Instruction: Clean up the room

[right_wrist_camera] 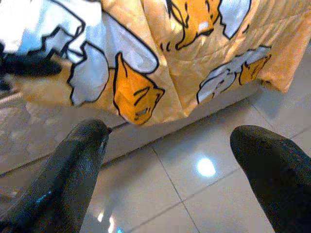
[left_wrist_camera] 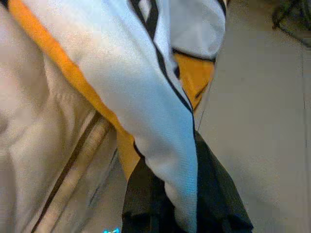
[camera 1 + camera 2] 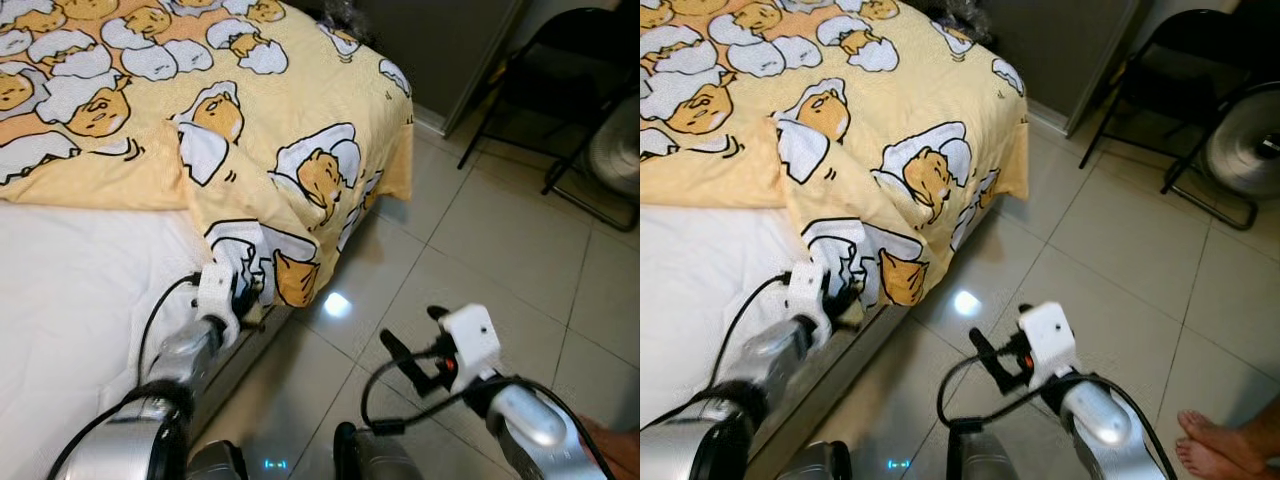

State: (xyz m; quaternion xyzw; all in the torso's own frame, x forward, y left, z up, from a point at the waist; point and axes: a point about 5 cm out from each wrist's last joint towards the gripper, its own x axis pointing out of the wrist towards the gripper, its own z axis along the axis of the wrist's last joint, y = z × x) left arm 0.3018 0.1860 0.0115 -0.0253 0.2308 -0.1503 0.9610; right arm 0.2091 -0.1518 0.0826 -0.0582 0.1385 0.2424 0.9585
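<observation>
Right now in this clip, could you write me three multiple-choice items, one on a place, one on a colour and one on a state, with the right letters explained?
1. Where is the left end effector?
A. at the blanket's hanging corner by the bed edge
B. on the folding chair
C. flat on the floor tiles

2. What is the blanket's main colour?
A. blue
B. yellow
C. green

3. How does the right end effector stand?
A. shut on the blanket
B. shut on a cable
C. open over the floor, holding nothing

Answers:
1 A: the left end effector sits at the lowest corner of the blanket, and the left wrist view shows the cloth caught between its fingers.
2 B: the blanket is yellow with white and orange cartoon prints.
3 C: the right end effector has its fingers wide apart with bare floor tiles between them.
</observation>
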